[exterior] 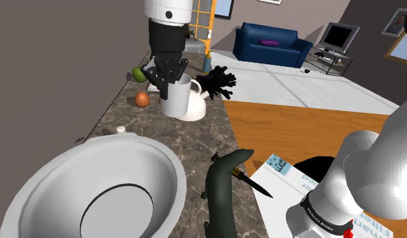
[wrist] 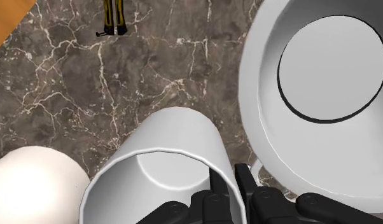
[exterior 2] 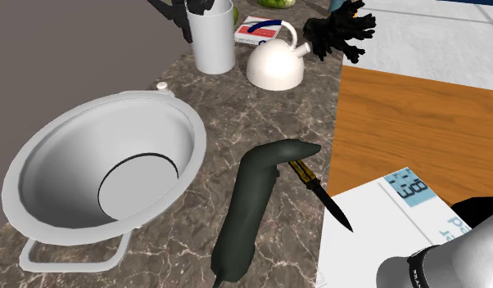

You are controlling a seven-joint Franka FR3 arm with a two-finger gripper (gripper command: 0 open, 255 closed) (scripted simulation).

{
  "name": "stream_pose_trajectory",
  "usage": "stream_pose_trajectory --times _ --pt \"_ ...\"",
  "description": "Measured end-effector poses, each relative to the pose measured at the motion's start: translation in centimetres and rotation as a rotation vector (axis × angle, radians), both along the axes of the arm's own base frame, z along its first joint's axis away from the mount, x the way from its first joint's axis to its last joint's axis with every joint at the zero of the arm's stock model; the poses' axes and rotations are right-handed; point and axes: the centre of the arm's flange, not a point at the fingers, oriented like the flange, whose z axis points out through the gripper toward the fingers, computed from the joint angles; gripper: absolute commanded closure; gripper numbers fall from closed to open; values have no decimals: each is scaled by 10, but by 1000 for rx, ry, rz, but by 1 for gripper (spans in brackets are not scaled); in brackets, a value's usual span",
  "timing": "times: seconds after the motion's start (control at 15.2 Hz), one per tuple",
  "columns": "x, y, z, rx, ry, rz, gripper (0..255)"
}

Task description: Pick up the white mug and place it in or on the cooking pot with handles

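The worktop (exterior: 195, 142) carries one of each kind, but for one pair: one white mug (exterior: 176, 98), one wide white pot (exterior: 151, 169), one white kettle (exterior: 195, 108), one knife (exterior: 253, 184), one long dark curved thing (exterior: 222, 196), one black spiky thing (exterior: 219, 82), one brown ball (exterior: 142, 99) and two green fruits (exterior: 138, 74). One flat red, white and blue box (exterior 2: 257, 29) lies behind the kettle. One white book (exterior: 283, 169) lies on the wooden part. Farther back stand one blue sofa (exterior: 270, 44) and one screen (exterior: 339, 35).
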Motion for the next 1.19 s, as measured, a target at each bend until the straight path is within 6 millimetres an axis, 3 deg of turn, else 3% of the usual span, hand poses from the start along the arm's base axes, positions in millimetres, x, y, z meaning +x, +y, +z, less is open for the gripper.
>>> stream_pose_trajectory --times 0.99,1.19 --pt "-44 192 13 1 0 0 255" --pt "-51 205 10 0 0 -1 255"
